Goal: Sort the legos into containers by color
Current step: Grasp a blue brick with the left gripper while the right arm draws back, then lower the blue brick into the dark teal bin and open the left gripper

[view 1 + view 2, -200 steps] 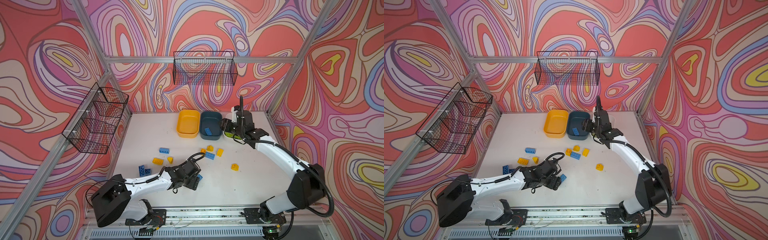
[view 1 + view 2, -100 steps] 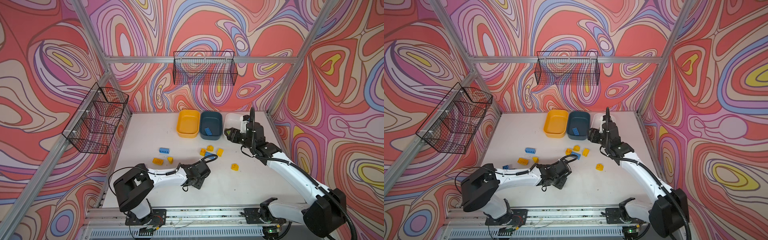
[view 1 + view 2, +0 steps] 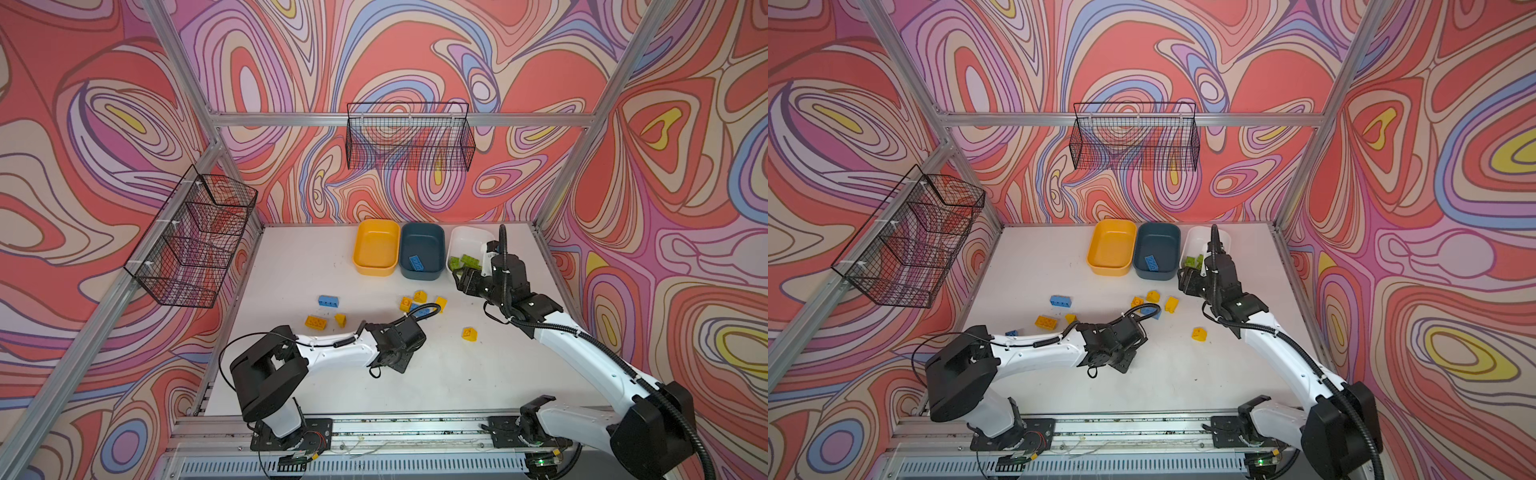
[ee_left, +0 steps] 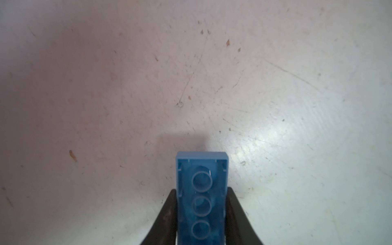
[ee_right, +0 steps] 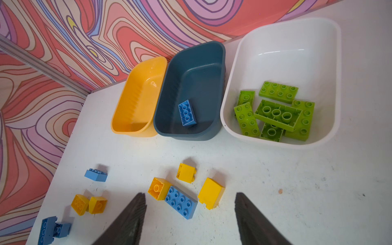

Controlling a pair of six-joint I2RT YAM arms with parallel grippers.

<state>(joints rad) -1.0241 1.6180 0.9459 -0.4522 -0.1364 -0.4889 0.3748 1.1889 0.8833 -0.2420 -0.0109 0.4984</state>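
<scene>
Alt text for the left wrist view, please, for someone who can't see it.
A blue brick sits clamped between the black fingers of the left gripper, its hollow underside with three round tubes facing the camera. Scuffed white table fills the rest.

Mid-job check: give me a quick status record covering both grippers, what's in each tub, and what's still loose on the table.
left gripper: shut on a held blue brick, hollow side facing the wrist camera
right gripper: open, empty, over the bricks in front of the tubs
yellow tub: empty
blue tub: one lone blue brick
white tub: green bricks, about six
table: about six yellow bricks and about four loose blue bricks still unsorted
</scene>
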